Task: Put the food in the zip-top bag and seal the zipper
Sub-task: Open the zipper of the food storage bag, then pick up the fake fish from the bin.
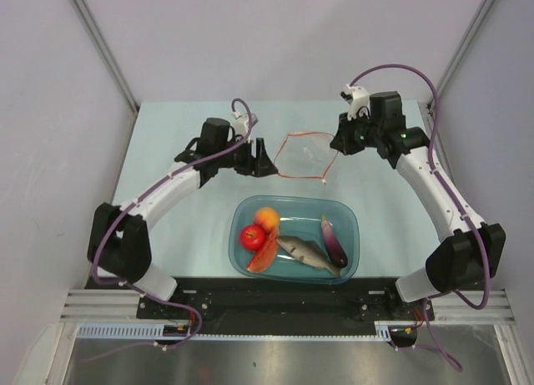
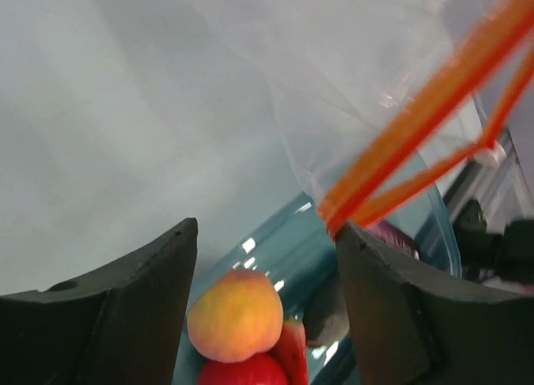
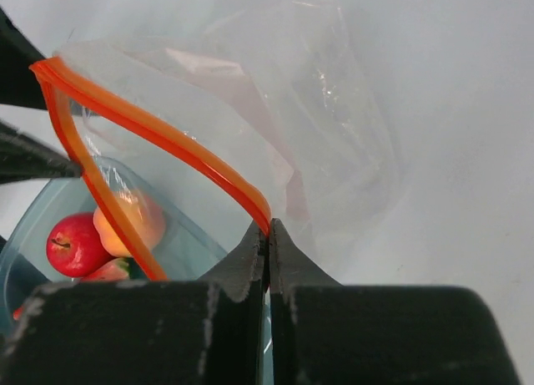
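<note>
The clear zip-top bag (image 1: 304, 154) is held up over the table with its mouth spread open, the red-orange zipper (image 1: 288, 174) outlining it. My right gripper (image 1: 338, 147) is shut on the zipper's strip (image 3: 250, 197) at the bag's right end. My left gripper (image 1: 265, 158) is open at the bag's left corner; that corner of the zipper (image 2: 338, 214) touches the tip of its right finger (image 2: 375, 285). The food lies in the teal tub (image 1: 292, 199): red apple (image 1: 253, 235), orange fruit (image 1: 267, 217), wedge slice (image 1: 263, 257), grey fish (image 1: 309, 253), purple eggplant (image 1: 333, 239).
The tub sits just in front of the bag, between the two arms. Grey walls close in the table at the back and both sides.
</note>
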You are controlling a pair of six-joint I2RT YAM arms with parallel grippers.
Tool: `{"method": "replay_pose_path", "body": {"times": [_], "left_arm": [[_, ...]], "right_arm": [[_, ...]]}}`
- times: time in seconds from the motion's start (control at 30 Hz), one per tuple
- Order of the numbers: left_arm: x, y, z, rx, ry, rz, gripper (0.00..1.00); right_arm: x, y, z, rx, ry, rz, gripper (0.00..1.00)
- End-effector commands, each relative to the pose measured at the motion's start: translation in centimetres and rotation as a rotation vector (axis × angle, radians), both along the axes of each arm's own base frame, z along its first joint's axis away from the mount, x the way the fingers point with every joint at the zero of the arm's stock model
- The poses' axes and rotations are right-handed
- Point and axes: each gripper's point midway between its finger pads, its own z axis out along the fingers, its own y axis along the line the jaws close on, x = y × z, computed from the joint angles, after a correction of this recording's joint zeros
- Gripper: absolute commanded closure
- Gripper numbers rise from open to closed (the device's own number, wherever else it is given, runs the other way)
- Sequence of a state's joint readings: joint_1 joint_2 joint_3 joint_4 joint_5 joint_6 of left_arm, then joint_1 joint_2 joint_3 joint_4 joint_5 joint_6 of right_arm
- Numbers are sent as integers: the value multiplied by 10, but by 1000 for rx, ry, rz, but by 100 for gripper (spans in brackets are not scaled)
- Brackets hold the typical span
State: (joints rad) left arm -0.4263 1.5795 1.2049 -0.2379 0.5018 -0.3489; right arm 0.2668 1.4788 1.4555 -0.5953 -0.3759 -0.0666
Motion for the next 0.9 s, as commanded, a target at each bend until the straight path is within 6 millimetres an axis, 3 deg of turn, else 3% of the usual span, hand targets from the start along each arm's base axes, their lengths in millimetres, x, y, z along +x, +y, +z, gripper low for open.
{"method": "replay_pose_path", "body": {"times": [0.0,0.03,0.07,0.2,0.23,0.3,0.33,0.4,0.43,0.5,0.53,0.6,0.63,0.73,0.87], "left_arm": [[-45,-5,62,-92,-297,-282,25],[-60,-3,54,-76,-357,-376,24],[-74,1,64,-67,-441,-426,23],[-119,8,37,97,-658,-709,23],[-139,6,25,117,-636,-780,23],[-154,4,12,183,-710,-873,23],[-173,-5,4,193,-726,-958,23],[-176,-11,-6,287,-802,-1013,24],[-188,-22,-15,308,-823,-1077,24],[-187,-32,-17,377,-896,-1131,24],[-198,-44,-28,394,-894,-1196,24],[-204,-60,-30,458,-948,-1250,24],[-208,-66,-41,478,-937,-1288,24],[-217,-87,-44,496,-970,-1337,24],[-234,-103,-76,554,-903,-1477,24]], "right_arm": [[-9,2,12,44,-7,-31,100],[-10,1,11,44,-5,-34,100],[-10,3,11,57,5,-37,100],[-7,3,9,85,25,-54,100],[-5,2,7,88,35,-58,100],[-5,4,7,98,38,-56,100],[-5,5,6,101,42,-59,100],[-4,7,4,109,53,-57,100],[-5,7,4,110,57,-53,100],[-6,10,1,105,62,-43,100],[-6,10,0,100,62,-41,100],[-6,11,0,97,62,-39,100],[-6,10,-1,96,63,-39,100],[-7,12,-2,98,66,-30,100],[-8,13,-4,98,68,-19,100]]}}
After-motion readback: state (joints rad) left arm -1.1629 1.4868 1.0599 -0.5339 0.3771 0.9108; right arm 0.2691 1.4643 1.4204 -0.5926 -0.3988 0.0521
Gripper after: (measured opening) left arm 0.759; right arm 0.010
